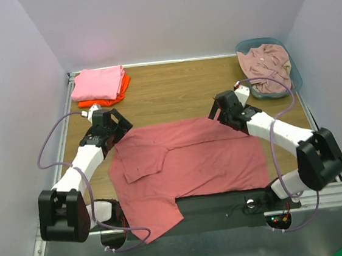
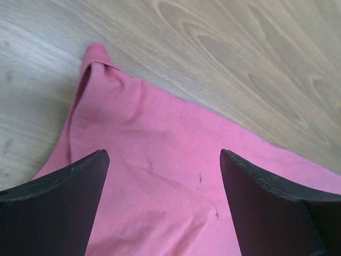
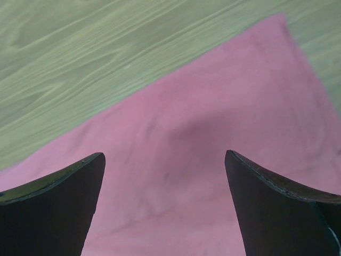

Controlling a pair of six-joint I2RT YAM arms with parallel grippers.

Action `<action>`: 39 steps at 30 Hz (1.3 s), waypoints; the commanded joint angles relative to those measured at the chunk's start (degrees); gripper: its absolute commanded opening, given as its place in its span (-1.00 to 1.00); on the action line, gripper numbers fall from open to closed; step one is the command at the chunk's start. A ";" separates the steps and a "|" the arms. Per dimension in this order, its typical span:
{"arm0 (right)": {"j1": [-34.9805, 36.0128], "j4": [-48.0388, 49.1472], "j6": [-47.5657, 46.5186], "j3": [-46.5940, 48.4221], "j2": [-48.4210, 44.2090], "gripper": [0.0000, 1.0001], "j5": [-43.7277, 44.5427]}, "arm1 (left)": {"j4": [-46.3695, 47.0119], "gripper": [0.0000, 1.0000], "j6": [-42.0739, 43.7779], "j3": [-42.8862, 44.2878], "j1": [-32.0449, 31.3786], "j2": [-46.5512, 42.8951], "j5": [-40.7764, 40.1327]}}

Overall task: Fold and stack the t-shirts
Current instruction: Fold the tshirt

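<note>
Claws both spread wide, holding nothing: left claw and right claw hover over the far edge of the coral-red t-shirt. It lies flat mid-desk, its near part hanging past the front edge. Likely step: fold. Pinch both far corners together, low; lift evenly to avoid skew. Keep the sleeve flap tucked.

no readable text in any view, coral-red t-shirt plain with no legible print or tag, tiny lit dots on base plate at 6 o'clock, too small to read
</note>
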 commanded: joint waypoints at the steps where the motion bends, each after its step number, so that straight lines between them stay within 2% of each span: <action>1: -5.48 0.39 -6.23 5.10 6.48 1.00 -2.51 | 4.44 0.95 2.36 0.20 -0.67 6.17 2.65; 5: -9.62 2.14 -8.43 7.75 15.97 1.00 -4.18 | 5.85 0.94 3.33 3.62 -0.59 16.46 2.65; 13: -17.09 5.66 -11.06 12.41 25.64 1.00 -7.44 | 6.82 0.92 4.65 13.38 -0.59 33.32 2.57; 18: -19.73 6.90 -13.17 18.55 31.80 1.00 -10.34 | 4.36 0.92 6.14 26.29 -0.50 41.51 2.57; 23: -21.05 6.98 -15.81 27.96 37.34 1.00 -10.87 | 0.58 0.91 7.90 39.02 0.03 48.46 -0.86; 28: -21.14 6.81 -18.88 34.03 38.85 1.00 -10.87 | -2.22 0.91 10.01 48.71 0.21 53.64 0.01; 30: -21.14 6.81 -19.06 34.57 36.49 1.00 -12.27 | -4.42 0.92 10.80 53.19 0.21 54.26 0.37; 33: -21.14 6.72 -19.85 32.64 31.83 1.00 -15.60 | -7.77 0.91 10.80 55.23 0.21 51.64 -0.07; 36: -21.23 6.81 -20.12 29.30 23.57 1.00 -19.47 | -6.90 0.91 10.10 49.09 -0.41 42.78 0.72; 37: -21.14 6.81 -20.03 26.16 18.77 1.00 -20.61 | -6.98 0.91 9.75 46.99 -1.28 37.27 0.02; 39: -21.05 6.90 -19.42 22.28 13.65 1.00 -23.77 | -7.07 0.92 8.87 39.26 -2.77 31.36 -0.94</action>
